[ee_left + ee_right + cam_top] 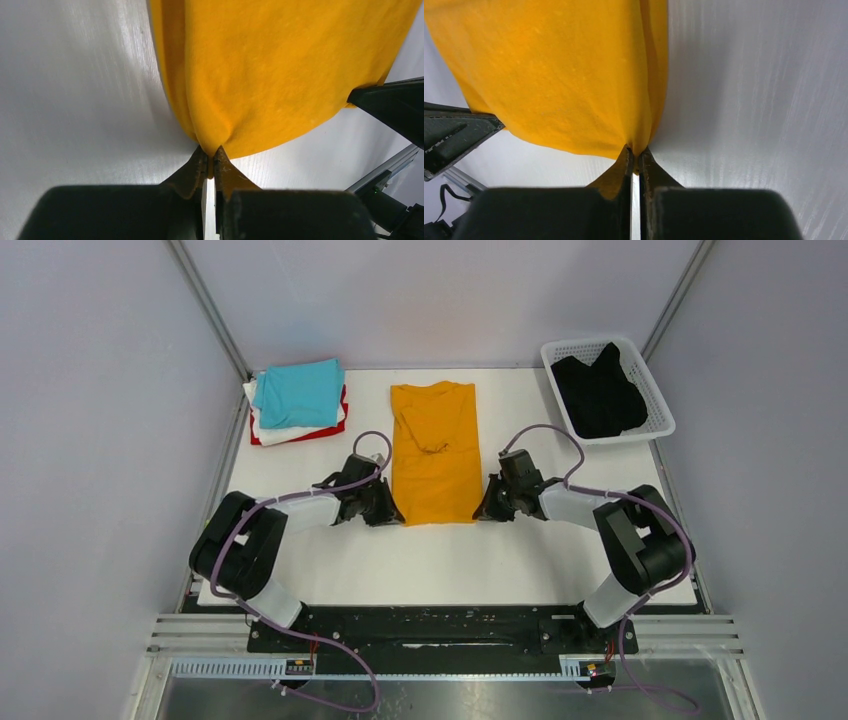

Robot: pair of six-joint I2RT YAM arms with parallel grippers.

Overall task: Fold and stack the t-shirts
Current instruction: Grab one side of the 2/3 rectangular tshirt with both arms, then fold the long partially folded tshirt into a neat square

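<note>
Top external shows the table (pixel 300 570) with the orange-yellow t-shirt (pixel 433 455) lying at its middle, folded lengthwise. A turquoise t-shirt (pixel 298 392) tops the far-left pile (pixel 268 428), and a black t-shirt (pixel 598 395) fills the far-right basket (pixel 655 390). At its near corners the left gripper (pixel 388 508) and the right gripper (pixel 487 506) each pinch the orange-yellow cloth, fingers clamped tight on it.

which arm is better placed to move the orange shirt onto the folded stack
Left, probably. The folded stack lies far left, on the left arm's side, and the left claw pinches a near corner of the orange shirt. The right claw pinches the other corner, farther away.
</note>
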